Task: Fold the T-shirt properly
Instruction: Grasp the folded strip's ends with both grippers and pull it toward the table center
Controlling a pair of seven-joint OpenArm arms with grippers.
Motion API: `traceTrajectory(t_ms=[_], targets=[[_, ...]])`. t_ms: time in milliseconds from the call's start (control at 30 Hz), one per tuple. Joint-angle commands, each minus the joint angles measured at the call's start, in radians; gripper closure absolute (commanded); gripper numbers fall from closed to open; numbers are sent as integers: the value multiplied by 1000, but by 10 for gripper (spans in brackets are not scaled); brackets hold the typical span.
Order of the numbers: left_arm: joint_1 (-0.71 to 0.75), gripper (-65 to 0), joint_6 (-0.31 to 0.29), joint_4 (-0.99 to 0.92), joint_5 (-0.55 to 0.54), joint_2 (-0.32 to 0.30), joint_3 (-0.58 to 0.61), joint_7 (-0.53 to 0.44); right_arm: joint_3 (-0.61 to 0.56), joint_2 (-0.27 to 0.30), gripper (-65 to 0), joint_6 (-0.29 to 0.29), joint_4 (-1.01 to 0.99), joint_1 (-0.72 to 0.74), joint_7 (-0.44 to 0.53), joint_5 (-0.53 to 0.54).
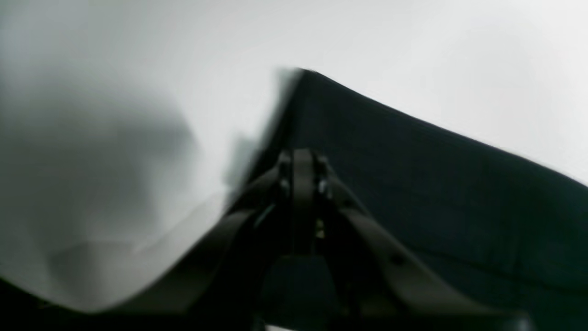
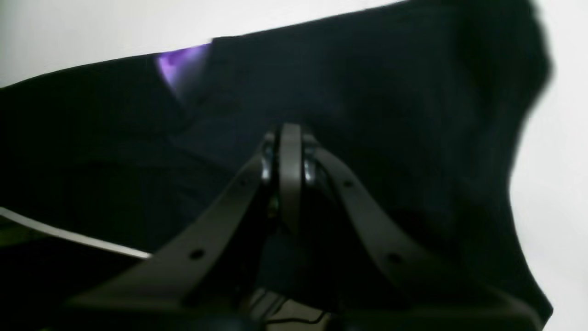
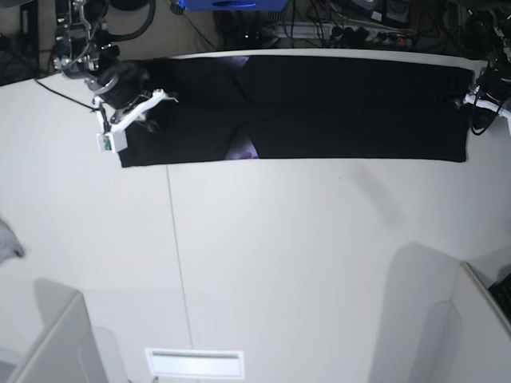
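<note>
The black T-shirt (image 3: 335,104) is held up above the table, folded into a long band stretched between my grippers. A bit of its purple print (image 3: 242,148) peeks out at a fold and also shows in the right wrist view (image 2: 179,64). My right gripper (image 3: 128,112) is at the band's left end, with its fingers closed together on the black cloth (image 2: 367,92). My left gripper (image 3: 473,100) is at the band's right end, with its fingers closed at the edge of the cloth (image 1: 413,165). The left wrist view is motion-blurred.
The white table (image 3: 303,255) has a seam at the left. A small grey cloth scrap (image 3: 6,239) lies at the left edge. White partitions stand at the front left (image 3: 48,343) and front right (image 3: 471,319). Cables and gear (image 3: 335,28) crowd behind the table.
</note>
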Motion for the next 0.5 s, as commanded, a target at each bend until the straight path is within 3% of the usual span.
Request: traceTrajectory(t_ms=[0, 67, 300, 467], targets=[[3, 0, -1, -3, -7, -17, 8, -23, 5, 7, 0, 2, -1, 1, 16, 4], [-19, 0, -1, -34, 18, -17, 35, -25, 3, 7, 0, 0, -29, 10, 11, 4], [-137, 0, -6, -149, 272, 37, 66, -25, 9, 7, 0, 0, -191, 54, 17, 3], [-240, 0, -6, -218, 346, 45, 68, -23, 11, 7, 0, 0, -328, 156, 19, 3]])
